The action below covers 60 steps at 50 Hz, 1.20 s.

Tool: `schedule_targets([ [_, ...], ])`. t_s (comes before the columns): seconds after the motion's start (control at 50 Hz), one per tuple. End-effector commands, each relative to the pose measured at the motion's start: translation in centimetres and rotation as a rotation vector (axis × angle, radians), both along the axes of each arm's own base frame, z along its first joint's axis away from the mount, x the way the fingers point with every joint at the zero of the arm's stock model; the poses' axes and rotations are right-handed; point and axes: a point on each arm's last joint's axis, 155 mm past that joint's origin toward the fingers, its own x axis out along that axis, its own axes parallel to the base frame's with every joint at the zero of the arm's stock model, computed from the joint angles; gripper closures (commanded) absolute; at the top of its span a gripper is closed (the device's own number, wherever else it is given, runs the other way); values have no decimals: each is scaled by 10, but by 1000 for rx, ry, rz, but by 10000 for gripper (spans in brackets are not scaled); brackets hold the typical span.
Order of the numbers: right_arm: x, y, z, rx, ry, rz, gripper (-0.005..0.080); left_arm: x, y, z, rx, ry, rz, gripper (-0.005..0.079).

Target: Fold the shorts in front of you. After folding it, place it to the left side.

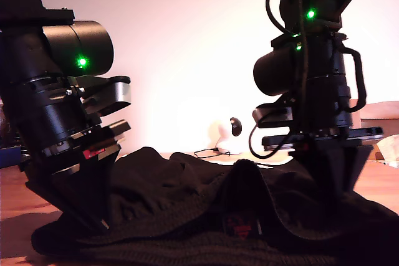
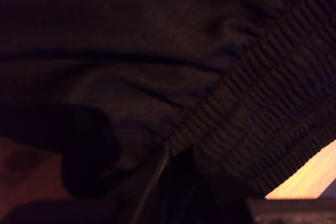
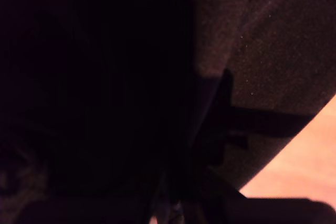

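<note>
Across the table [image 1: 15, 194]: the shorts [image 1: 187, 197] lie in a rumpled black heap, filling the near middle of the exterior view, waistband [image 2: 262, 103] toward the camera.
Arms: both are down at the cloth, one at the exterior view's left, one at its right; the wrist views are too dark to say which is which.
My first gripper: buried against the gathered waistband; whether its jaws are spread or pinching, I cannot tell.
My second gripper: close over plain black fabric near an edge; its state is also hidden.
Risk: a grip catching one layer only would likely drag the heap instead of folding it.
Risk: uneven lifts could twist the fold.
</note>
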Motion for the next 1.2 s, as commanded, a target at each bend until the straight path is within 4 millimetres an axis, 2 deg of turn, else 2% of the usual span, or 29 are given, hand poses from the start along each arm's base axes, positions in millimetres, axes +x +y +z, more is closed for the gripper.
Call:
schedule_targets([
  [0.0,-8,-6,-4,-24,32,4,765,-31,36,-46,146,114,12,618],
  [0.24,-10,-24,13,-116,24,20,765,-26,43,-48,188,80,-23,618],
  [0.42,-15,-43,19,-204,43,37,765,-30,50,-49,219,90,-40,618],
  [0.56,-8,-57,25,-282,9,50,765,-34,58,-50,248,107,-57,618],
  [0.84,18,-57,56,-279,-67,47,765,-40,69,-51,280,136,-71,618],
  [1.0,11,-64,64,-297,-29,48,765,-44,80,-52,331,146,-65,618],
  [1.18,11,-83,67,-329,-7,35,765,-46,90,-52,360,165,-43,618],
])
